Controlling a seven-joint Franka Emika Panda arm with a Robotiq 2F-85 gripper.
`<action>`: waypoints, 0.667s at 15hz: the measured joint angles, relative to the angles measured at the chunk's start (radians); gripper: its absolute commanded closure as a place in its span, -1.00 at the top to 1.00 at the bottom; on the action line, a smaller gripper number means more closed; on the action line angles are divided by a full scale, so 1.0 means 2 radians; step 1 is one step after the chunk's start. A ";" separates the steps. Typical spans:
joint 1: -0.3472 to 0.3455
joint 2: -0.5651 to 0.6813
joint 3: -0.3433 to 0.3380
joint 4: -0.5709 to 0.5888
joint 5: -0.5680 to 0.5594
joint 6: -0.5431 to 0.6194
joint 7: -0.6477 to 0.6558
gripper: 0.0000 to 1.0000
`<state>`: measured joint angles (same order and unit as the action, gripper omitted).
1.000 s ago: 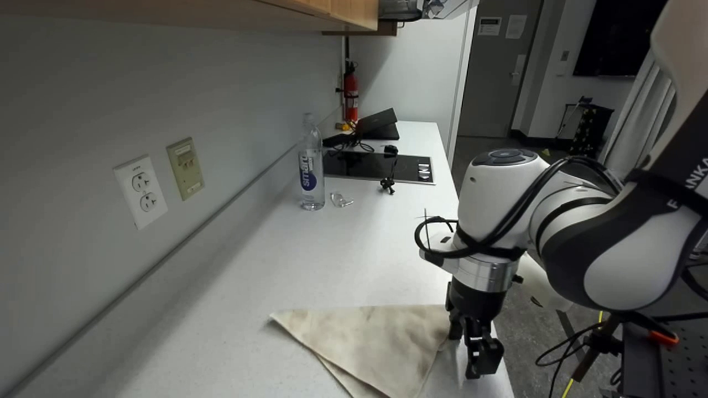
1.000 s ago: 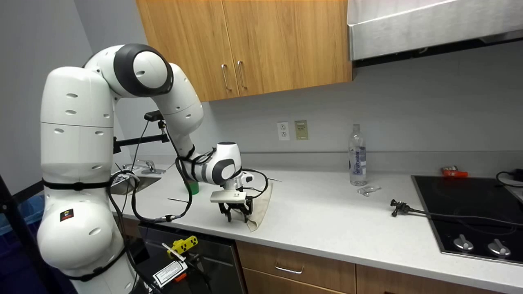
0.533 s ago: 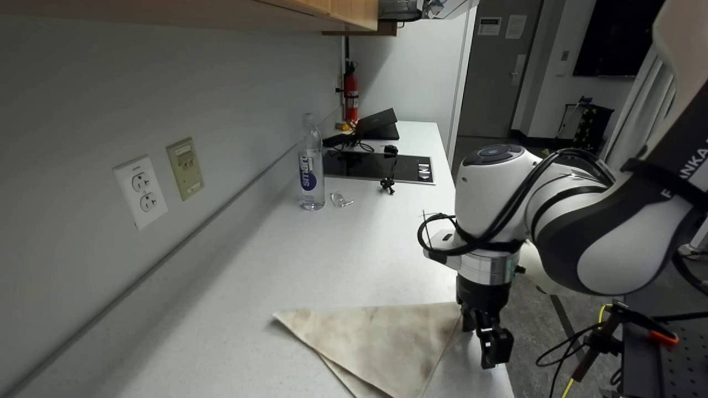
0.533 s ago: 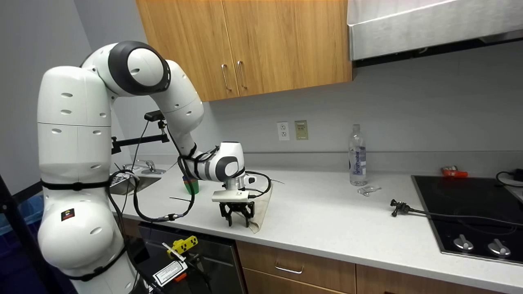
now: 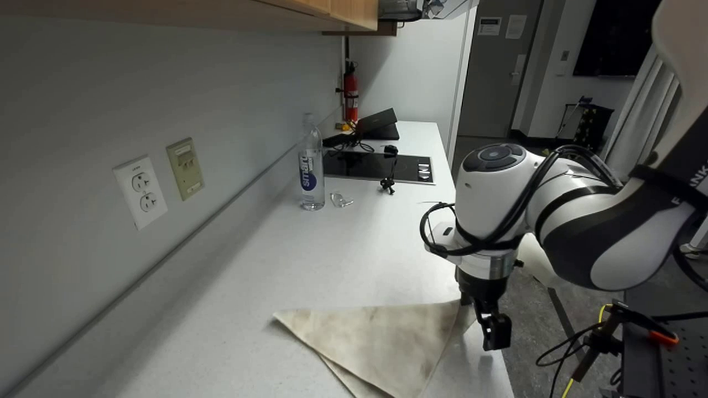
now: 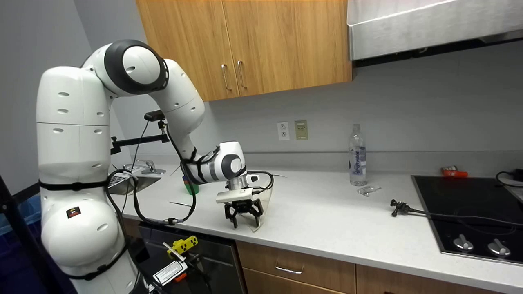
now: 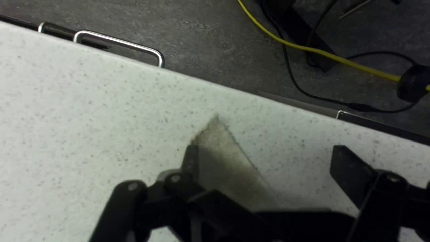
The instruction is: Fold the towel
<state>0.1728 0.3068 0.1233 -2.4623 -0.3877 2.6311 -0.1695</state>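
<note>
The towel (image 5: 376, 337) lies folded over on the white counter in a rough triangle, cream with brownish stains. A second layer peeks out along its near left edge. Most of it is hidden behind the arm in an exterior view, where only a strip of the towel (image 6: 264, 204) shows. My gripper (image 7: 265, 149) stands open and wide, pointing down over the counter by the front edge. In the wrist view one towel corner (image 7: 225, 164) reaches up beside the left finger, while bare counter lies by the right finger. Nothing is pinched between the fingers.
The counter's front edge runs close beyond the gripper, with a drawer handle (image 7: 117, 42) below it. Farther along stand a water bottle (image 6: 358, 159), a clear plastic scrap (image 6: 369, 190), a black mount (image 6: 402, 207) and a cooktop (image 6: 470, 228). A green cup (image 6: 193, 188) is behind the arm.
The gripper has spread its fingers wider, turned slightly and shifted a little along the counter. More of the towel's right corner now shows; the towel has barely moved.
</note>
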 measured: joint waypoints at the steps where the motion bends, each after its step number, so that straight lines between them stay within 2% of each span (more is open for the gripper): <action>1: 0.006 -0.001 -0.007 0.000 -0.015 -0.001 0.015 0.91; 3: 0.017 -0.003 -0.019 0.001 -0.041 -0.005 0.044 0.86; 10: 0.040 -0.004 -0.037 0.011 -0.117 -0.038 0.142 0.91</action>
<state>0.2535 0.2991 0.0492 -2.4404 -0.6217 2.5557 0.1144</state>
